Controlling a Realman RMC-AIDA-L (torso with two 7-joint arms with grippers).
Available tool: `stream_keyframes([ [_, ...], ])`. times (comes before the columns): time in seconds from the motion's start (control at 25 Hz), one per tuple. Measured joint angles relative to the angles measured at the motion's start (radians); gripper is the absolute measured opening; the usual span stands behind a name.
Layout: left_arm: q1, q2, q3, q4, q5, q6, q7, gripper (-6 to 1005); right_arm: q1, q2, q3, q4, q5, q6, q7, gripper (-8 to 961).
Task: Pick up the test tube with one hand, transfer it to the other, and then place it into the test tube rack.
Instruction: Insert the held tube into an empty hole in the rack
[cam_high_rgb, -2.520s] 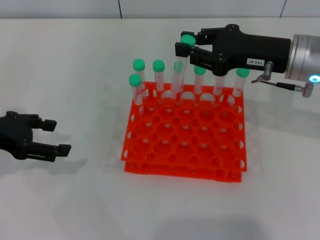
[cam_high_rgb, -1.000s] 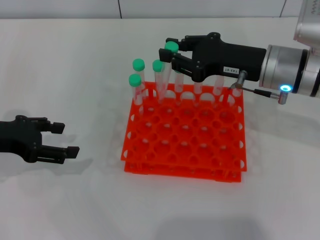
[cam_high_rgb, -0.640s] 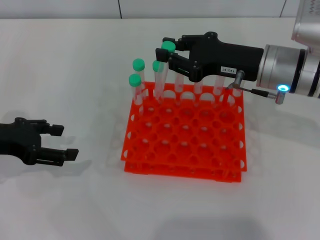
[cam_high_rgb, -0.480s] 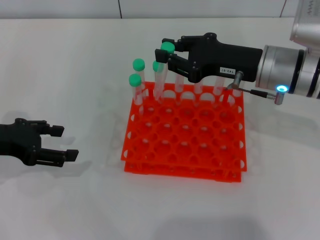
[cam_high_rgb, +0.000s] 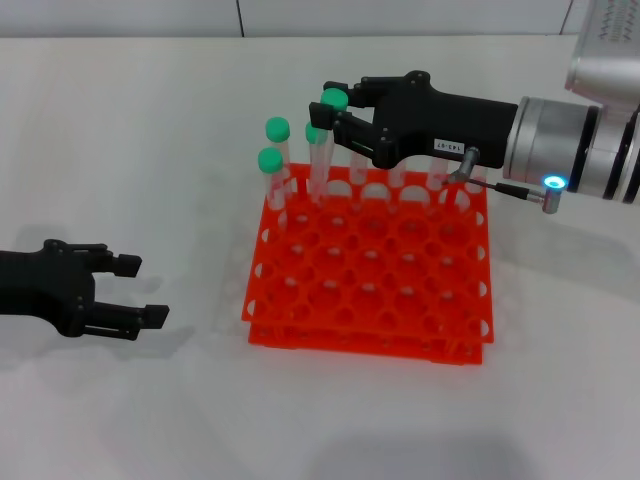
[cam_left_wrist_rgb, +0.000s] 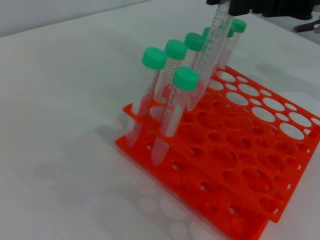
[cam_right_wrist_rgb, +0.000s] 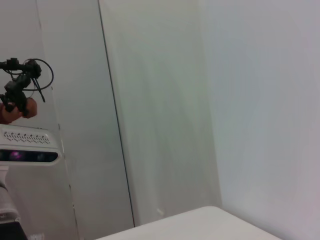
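Right gripper (cam_high_rgb: 335, 112), the labelled one with the blue wrist light, is clamped on the test tube (cam_high_rgb: 326, 140) just under its green cap, tube hanging down from the fingers with a slight tilt, lower end at or just entering a hole in the second-farthest row of the test tube rack (cam_high_rgb: 370, 270). From the head view we can't tell whether the tip is actually inside the hole or only resting at its rim; the left wrist view shows the tube (cam_left_wrist_rgb: 210, 50) running down from the black gripper body into the rack's second row from the back, but the tip is hidden behind the neighbouring tubes. Our read on progress: pickup and handover look done, since the tube sits in the labelled gripper, and the left gripper (cam_high_rgb: 135, 292) is well off to the far side of the rack from the right gripper, low over the table, fingers spread and holding nothing. What's left is seating the tube fully and letting go. The tube itself is slim clear plastic with printed graduations and a green screw cap, same as the other green-capped tubes (cam_high_rgb: 272, 165) standing just beside and beneath the right gripper in the same end of the rack. Right wrist view shows only wall, a table corner and some equipment, nothing useful.
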Motion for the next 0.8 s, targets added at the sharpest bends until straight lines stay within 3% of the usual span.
stream_keyframes([
  [0.8,0.003,-0.004,0.0,-0.006,0.0,-0.002,0.024,864,0.006,0.0,-0.068,0.008,0.042,0.044,-0.003,265],
])
